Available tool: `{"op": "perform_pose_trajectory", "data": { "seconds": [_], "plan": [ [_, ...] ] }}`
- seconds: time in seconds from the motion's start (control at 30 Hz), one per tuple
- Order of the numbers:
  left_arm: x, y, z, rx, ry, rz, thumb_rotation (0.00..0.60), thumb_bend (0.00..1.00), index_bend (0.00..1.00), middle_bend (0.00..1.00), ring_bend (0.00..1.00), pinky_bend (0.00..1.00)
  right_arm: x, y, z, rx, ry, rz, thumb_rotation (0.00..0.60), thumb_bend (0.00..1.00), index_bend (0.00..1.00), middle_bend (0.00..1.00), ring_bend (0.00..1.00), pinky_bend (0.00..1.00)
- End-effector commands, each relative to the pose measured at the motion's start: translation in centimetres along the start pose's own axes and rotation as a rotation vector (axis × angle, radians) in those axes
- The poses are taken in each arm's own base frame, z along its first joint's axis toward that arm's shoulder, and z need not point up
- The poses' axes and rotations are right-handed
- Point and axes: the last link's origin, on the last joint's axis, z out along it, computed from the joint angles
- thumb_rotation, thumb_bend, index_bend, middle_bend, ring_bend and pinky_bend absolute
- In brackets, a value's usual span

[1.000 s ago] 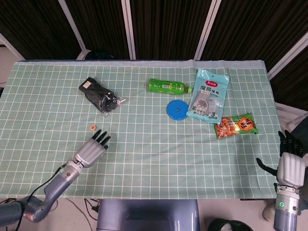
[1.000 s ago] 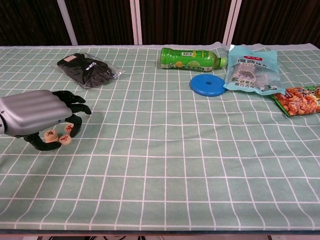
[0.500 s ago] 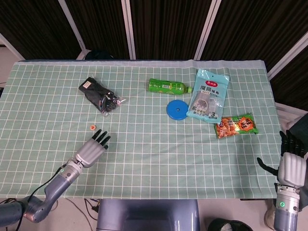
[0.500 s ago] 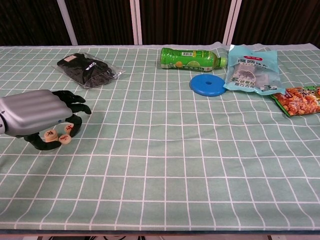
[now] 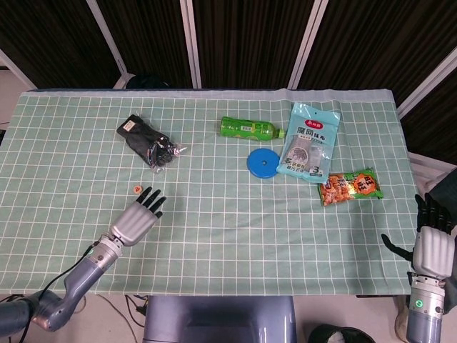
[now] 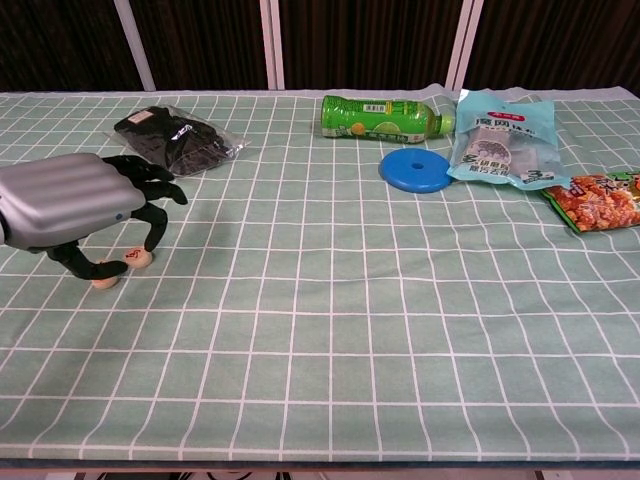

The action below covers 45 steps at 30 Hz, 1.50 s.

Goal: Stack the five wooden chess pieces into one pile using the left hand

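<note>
Left hand (image 6: 70,205) low over the table, fingers arched down and apart, right hand (image 5: 431,246) level, fingers spread

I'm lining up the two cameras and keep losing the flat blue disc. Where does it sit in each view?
Head view: the blue disc lies right of centre in the upper half, just below the green bottle and left of the pale blue packet.
Chest view: the blue disc lies upper right of centre, again below the bottle and left of the packet.
Shared landmark: the green bottle lying on its side.
</note>
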Motion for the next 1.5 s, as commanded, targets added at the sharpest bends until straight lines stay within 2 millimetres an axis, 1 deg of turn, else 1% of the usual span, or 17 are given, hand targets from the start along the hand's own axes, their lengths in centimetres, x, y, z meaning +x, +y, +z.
{"op": "perform_pose_trajectory", "data": {
  "seconds": [0.03,0.33,0.63,0.97,1.5],
  "plan": [
    [0.2,-0.3,-0.3,0.005,0.004,-0.005,0.6,0.34,0.5,0.12,0.0,0.09,0.0,0.0,0.0,0.0,-0.001,-0.001,0.6,0.25,0.06,0.0,0.02,0.0],
    [-0.3,-1.5,-1.6,0.024,-0.018,0.007,0.6,0.34,0.5,0.12,0.0,0.09,-0.1,-0.1,-0.1,0.0,-0.002,-0.005,0.6,0.25,0.06,0.0,0.02,0.0],
    [-1.0,-2.1,-1.8,0.037,-0.039,0.013,0.6,0.34,0.5,0.12,0.0,0.09,-0.2,-0.1,-0.1,-0.001,-0.005,-0.008,0.6,0.25,0.06,0.0,0.02,0.0],
    [-1.6,-2.3,-1.9,0.046,-0.054,0.019,0.6,0.34,0.5,0.12,0.0,0.09,-0.2,0.0,0.0,-0.004,-0.002,-0.007,0.6,0.25,0.06,0.0,0.02,0.0],
    [-1.7,-1.9,-1.4,0.04,-0.055,0.025,0.6,0.34,0.47,0.12,0.0,0.09,-0.1,0.0,0.0,-0.008,0.002,-0.004,0.6,0.25,0.06,0.0,0.02,0.0]
  ]
}}
